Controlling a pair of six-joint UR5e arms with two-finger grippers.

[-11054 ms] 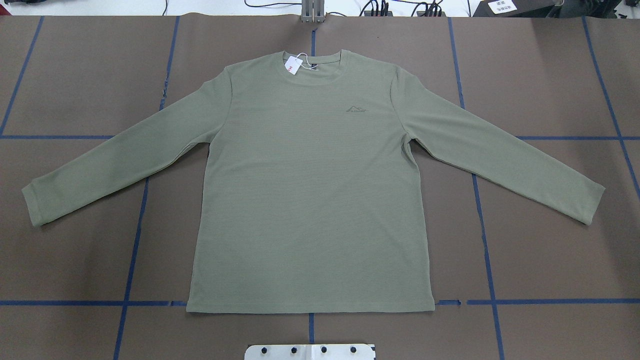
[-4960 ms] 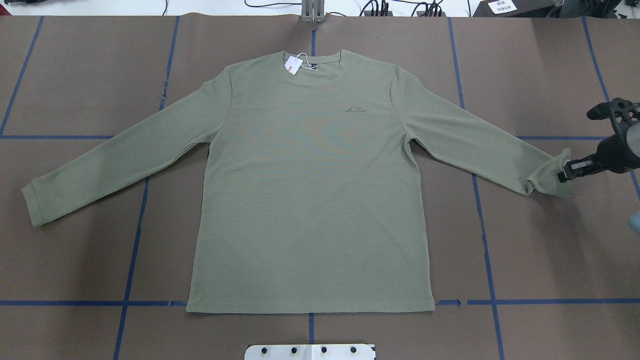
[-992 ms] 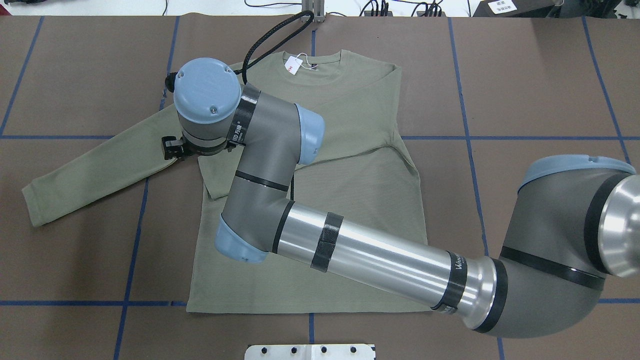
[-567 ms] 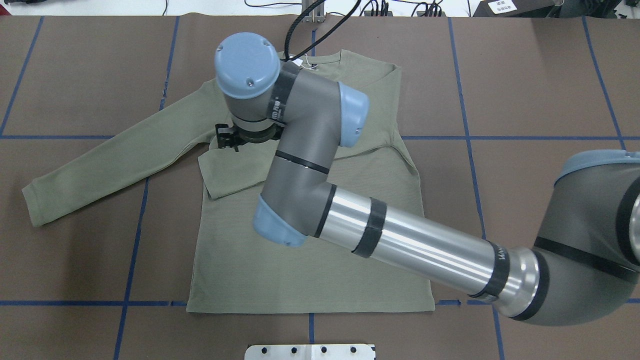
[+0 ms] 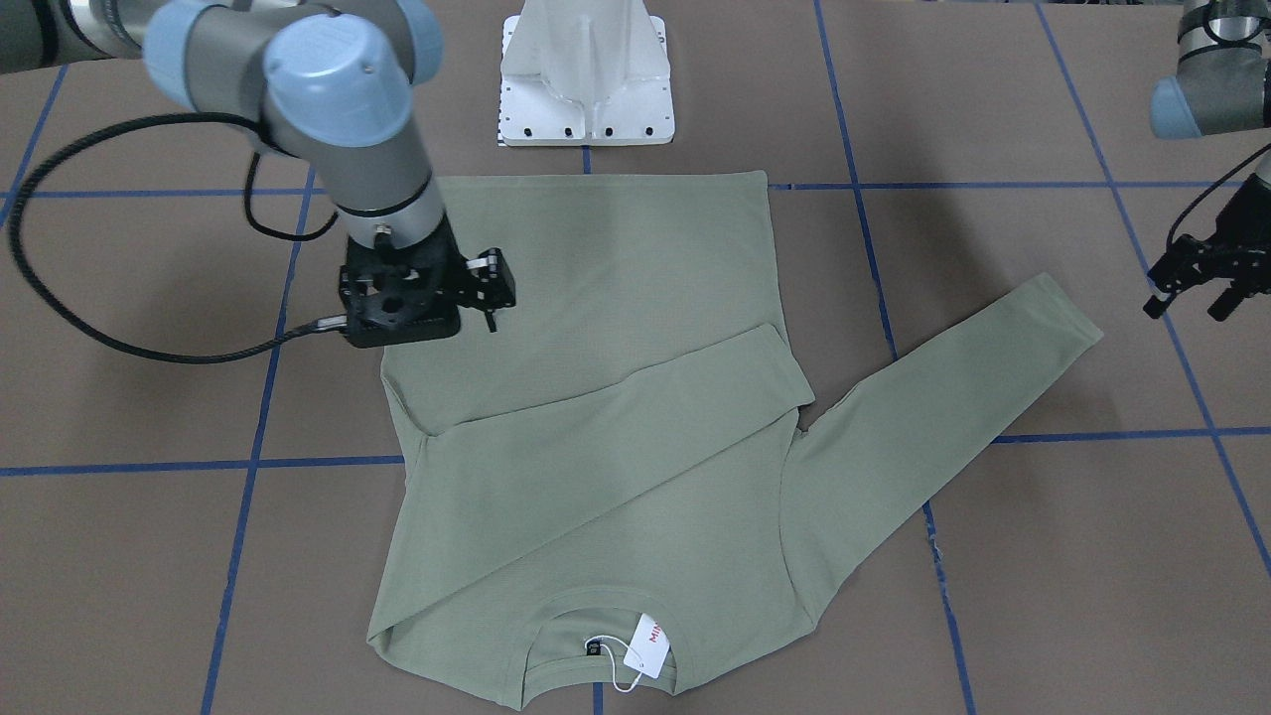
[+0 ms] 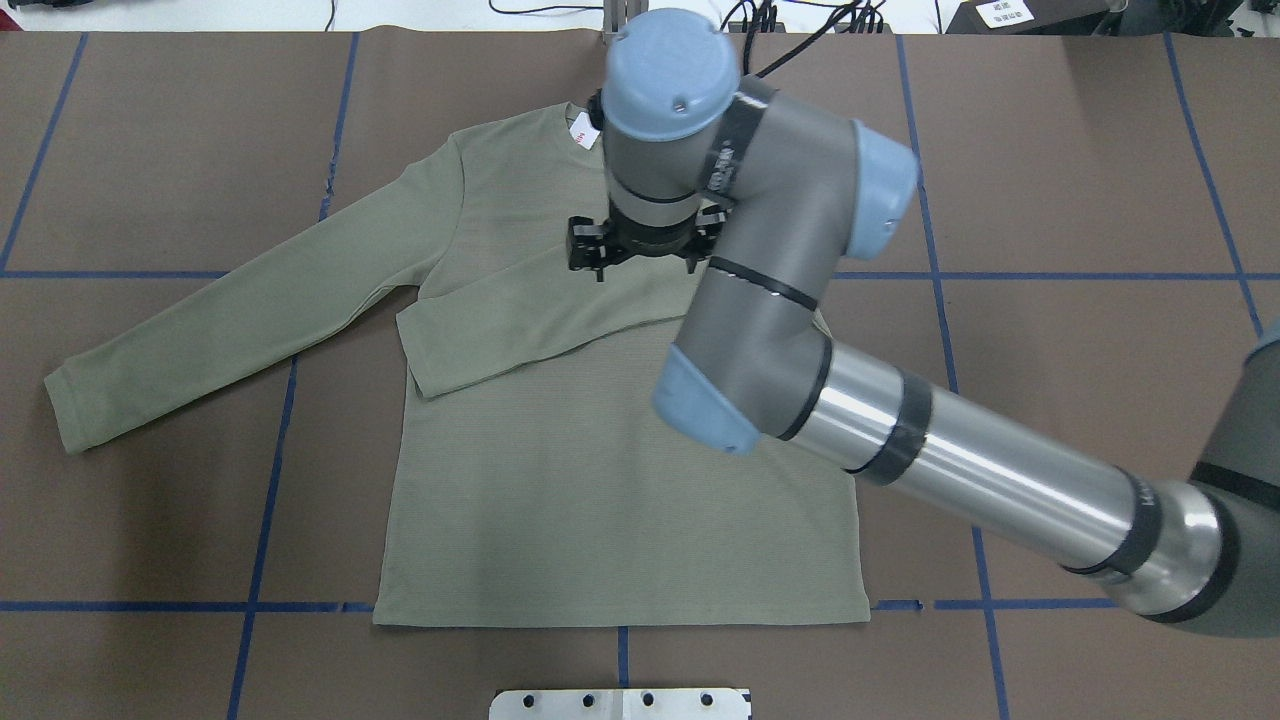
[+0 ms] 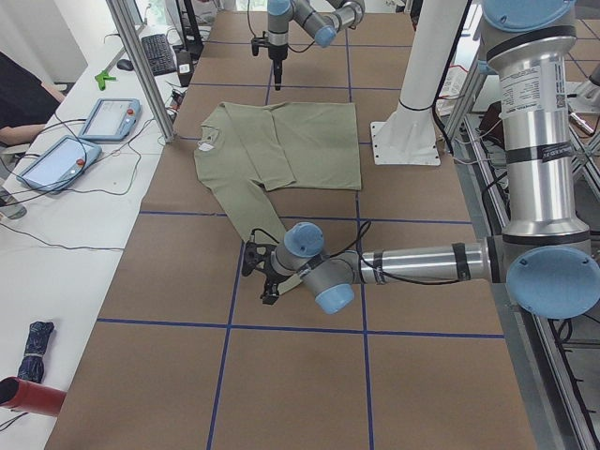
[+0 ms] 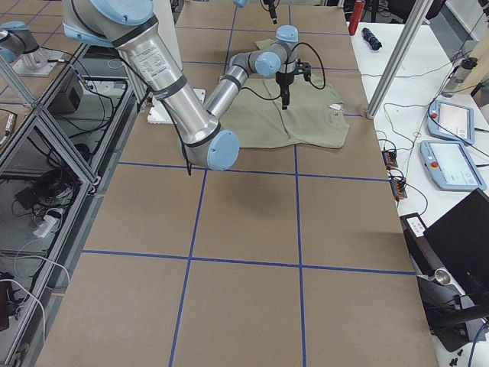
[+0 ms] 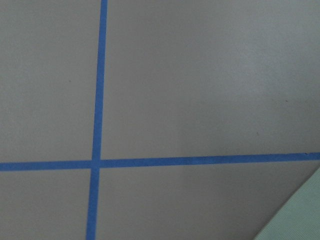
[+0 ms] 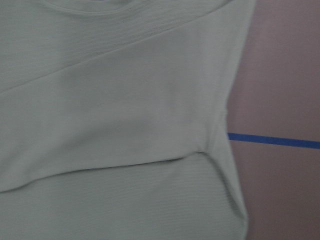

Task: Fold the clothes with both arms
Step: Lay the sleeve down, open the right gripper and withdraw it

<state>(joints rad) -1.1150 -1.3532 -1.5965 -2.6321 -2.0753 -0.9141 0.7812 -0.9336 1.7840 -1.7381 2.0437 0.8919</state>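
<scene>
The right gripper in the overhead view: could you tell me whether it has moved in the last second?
Yes. The right gripper has moved to the view's right across the shirt, away from the left vertical tape line.

Sage-green fine-ribbed shirt [image 5: 596, 298]; white hang tag [image 5: 650, 641], red lettering. Brown table [image 5: 1043, 556], blue tape grid [image 5: 149, 467]. Grey right arm [image 6: 770, 270], light-blue joint caps [image 6: 668, 72]. White pedestal [image 5: 586, 70].

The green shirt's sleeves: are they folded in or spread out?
One of each. The sleeve on the robot's right lies folded across the chest; the other sleeve lies stretched out on the table.
</scene>
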